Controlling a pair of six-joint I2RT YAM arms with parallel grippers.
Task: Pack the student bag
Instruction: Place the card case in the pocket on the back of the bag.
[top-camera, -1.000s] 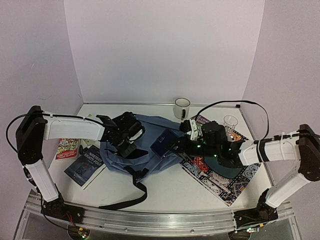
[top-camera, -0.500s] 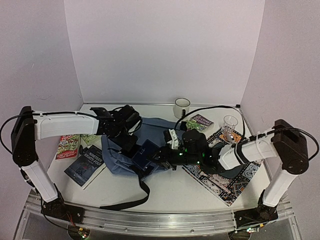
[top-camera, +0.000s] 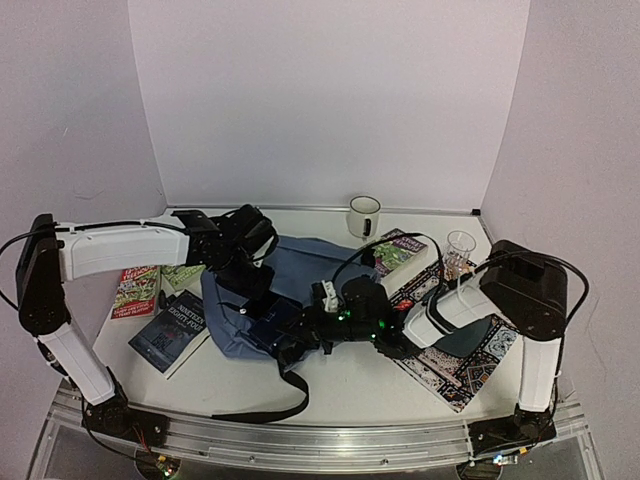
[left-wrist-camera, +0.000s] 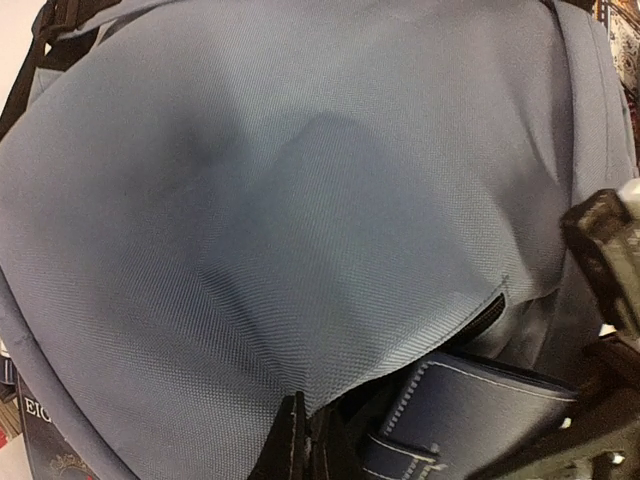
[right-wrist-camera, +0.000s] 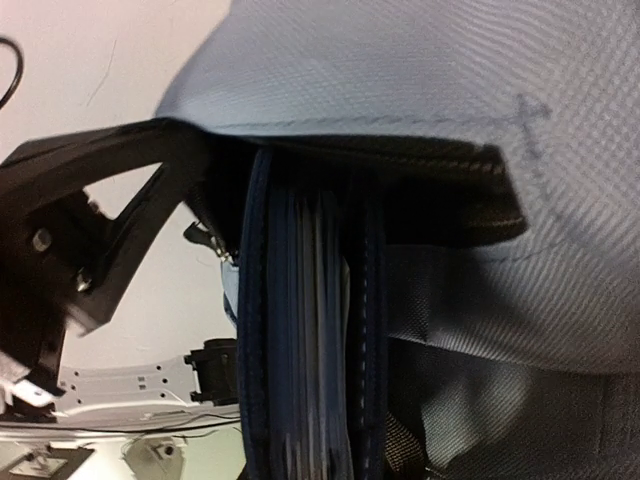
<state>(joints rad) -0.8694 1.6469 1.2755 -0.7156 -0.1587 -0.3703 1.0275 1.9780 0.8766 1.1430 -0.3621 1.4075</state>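
The student bag (top-camera: 305, 262) lies slate-blue in the middle of the table, its opening facing the near right. My left gripper (top-camera: 260, 300) is shut on the fabric edge of that opening and holds it up; in the left wrist view its fingertips (left-wrist-camera: 292, 430) pinch the bag's (left-wrist-camera: 300, 200) hem. My right gripper (top-camera: 303, 335) is shut on a navy notebook (right-wrist-camera: 305, 330) with white stitching. The notebook (left-wrist-camera: 470, 415) stands edge-on and is partly inside the bag's (right-wrist-camera: 450, 90) dark mouth. My right fingers are hidden behind the notebook.
A white mug (top-camera: 364, 215) stands at the back, with a clear glass (top-camera: 461, 246) and a green book (top-camera: 399, 247) to its right. A patterned mat (top-camera: 462, 368) lies under the right arm. Three books (top-camera: 168, 330) lie left of the bag. A black strap (top-camera: 288, 392) trails toward the near edge.
My right gripper has carried the notebook leftward from above the bag's right side into its opening. The left gripper kept its hold on the bag's edge and shifted slightly.
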